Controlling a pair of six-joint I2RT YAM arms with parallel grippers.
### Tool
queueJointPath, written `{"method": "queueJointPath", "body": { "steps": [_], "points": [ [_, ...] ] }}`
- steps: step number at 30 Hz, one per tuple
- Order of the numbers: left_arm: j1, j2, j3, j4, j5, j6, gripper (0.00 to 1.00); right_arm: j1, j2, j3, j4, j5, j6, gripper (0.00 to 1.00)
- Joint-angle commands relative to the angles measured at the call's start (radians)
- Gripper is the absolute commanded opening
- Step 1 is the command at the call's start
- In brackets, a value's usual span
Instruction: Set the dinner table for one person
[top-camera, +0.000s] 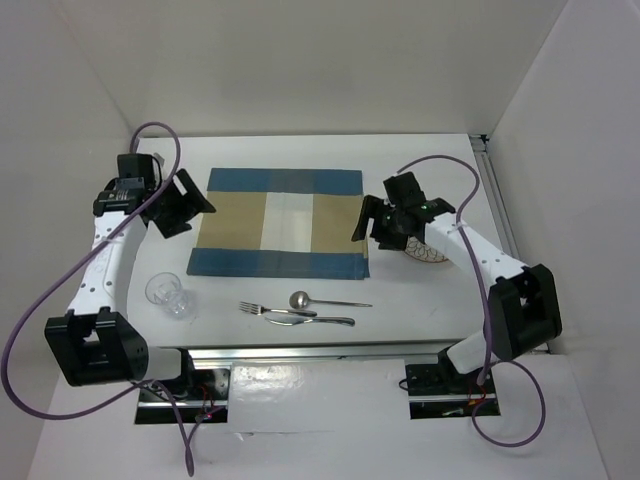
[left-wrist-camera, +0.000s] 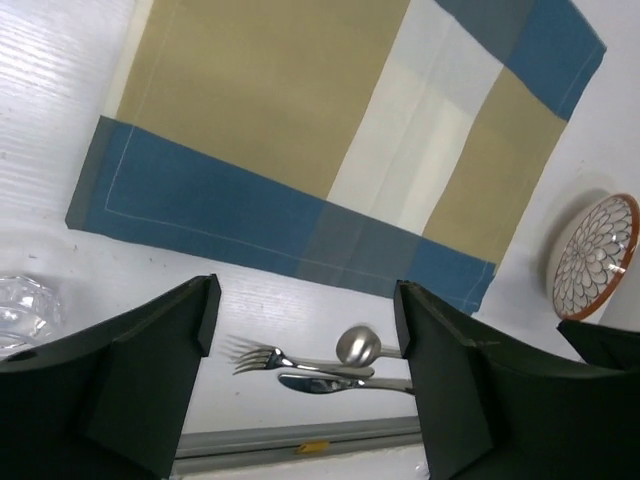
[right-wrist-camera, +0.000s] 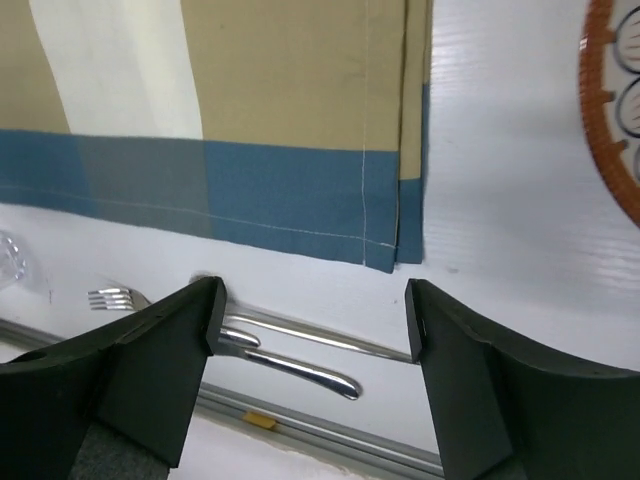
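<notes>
Shows a clear faceted glass tumbler (top-camera: 165, 292), upright and seemingly empty, at the front left of the large flat white rectangular dinner table (top-camera: 440, 170), aluminium-railed, spanning beneath both arms. Shows a round flower-patterned orange-rimmed plate (left-wrist-camera: 596, 255) just right of the blue-and-tan cloth placemat (top-camera: 240, 215), partly under the right gripper (right-wrist-camera: 315, 300). Finds that and the left gripper (left-wrist-camera: 305, 310) spread wide.

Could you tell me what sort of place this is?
Probably a robotics lab cell, not a home: the dinner table has aluminium rails, plain white walls enclose it, with the left arm and right arm mounted at its edge.
</notes>
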Motion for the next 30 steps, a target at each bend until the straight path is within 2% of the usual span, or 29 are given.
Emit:
{"method": "queueJointPath", "body": {
  "steps": [1, 2, 4, 5, 6, 7, 10, 15, 20, 30],
  "points": [
    [0.004, 0.015, 0.052, 0.019, -0.063, 0.020, 0.86, -0.005, -0.051, 0.042, -0.007, 0.082, 0.041, 0.85],
    [0.004, 0.015, 0.032, 0.062, -0.063, 0.020, 0.76, -0.005, -0.024, 0.071, -0.007, 0.082, 0.041, 0.81],
    [-0.005, 0.064, 0.011, 0.104, -0.036, 0.020, 0.43, 0.009, 0.013, 0.100, -0.007, 0.091, 0.041, 0.65],
    [-0.017, 0.090, 0.011, 0.113, -0.036, 0.020, 0.04, 0.023, 0.036, 0.134, 0.007, 0.091, 0.041, 0.52],
    [-0.017, 0.121, 0.011, 0.113, -0.036, 0.020, 0.00, 0.038, 0.094, 0.155, 0.021, 0.082, 0.041, 0.40],
    [-0.028, 0.188, 0.011, 0.125, -0.036, 0.020, 0.00, 0.047, 0.133, 0.181, 0.021, 0.082, 0.041, 0.19],
    [-0.037, 0.283, 0.011, 0.159, -0.016, 0.010, 0.00, 0.089, 0.297, 0.301, 0.002, 0.059, 0.041, 0.01],
    [-0.055, 0.429, 0.020, 0.178, -0.031, 0.010, 0.00, 0.110, 0.490, 0.419, -0.016, 0.059, 0.032, 0.00],
    [-0.075, 0.497, 0.040, 0.173, -0.042, 0.020, 0.00, 0.110, 0.581, 0.387, 0.030, 0.050, 0.064, 0.00],
    [-0.115, 0.518, 0.020, 0.173, -0.077, 0.029, 0.00, 0.071, 0.501, 0.186, 0.073, 0.070, 0.093, 0.00]
  ]
}}
